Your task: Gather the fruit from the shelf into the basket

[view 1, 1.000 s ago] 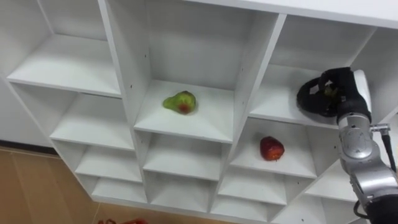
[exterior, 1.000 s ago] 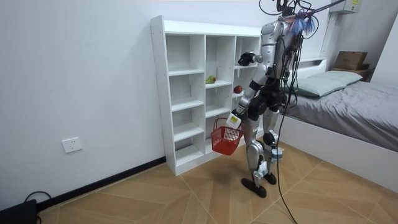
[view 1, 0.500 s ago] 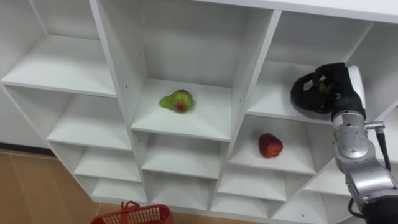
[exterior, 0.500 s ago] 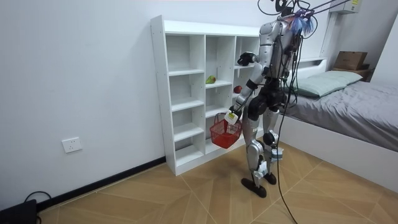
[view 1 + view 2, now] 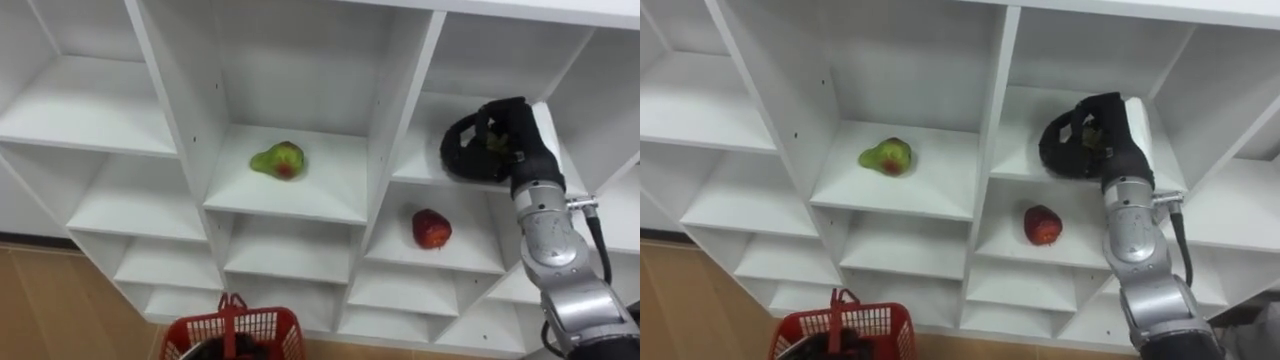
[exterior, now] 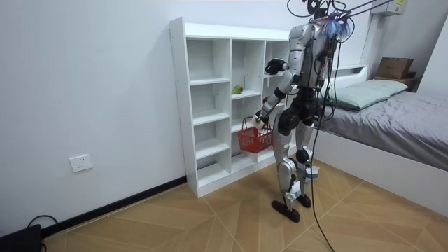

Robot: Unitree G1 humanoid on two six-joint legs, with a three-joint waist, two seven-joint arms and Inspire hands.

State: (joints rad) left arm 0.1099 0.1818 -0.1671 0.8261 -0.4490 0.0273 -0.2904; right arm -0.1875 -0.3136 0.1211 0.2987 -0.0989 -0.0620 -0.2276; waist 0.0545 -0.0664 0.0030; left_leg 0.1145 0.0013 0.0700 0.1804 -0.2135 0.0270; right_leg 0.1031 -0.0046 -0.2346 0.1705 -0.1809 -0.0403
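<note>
Right hand (image 5: 525, 148) in the closet's (image 5: 408, 100) upper right compartment, fingers curled round a small greenish fruit (image 5: 493, 142) (mostly hidden). Pear (image 5: 278, 160) and apple (image 5: 431, 228) lie on lower shelves. Probably firm, light, smooth and easily bruised: cup the belly. Left hand (image 6: 260, 120) grips the red basket (image 6: 253, 138)

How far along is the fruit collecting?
Done: unclear, I can't see what the basket holds; the left hand carries it. In hand: the right hand grips a greenish fruit in the upper right compartment. Left: the pear and the apple on their shelves.
</note>
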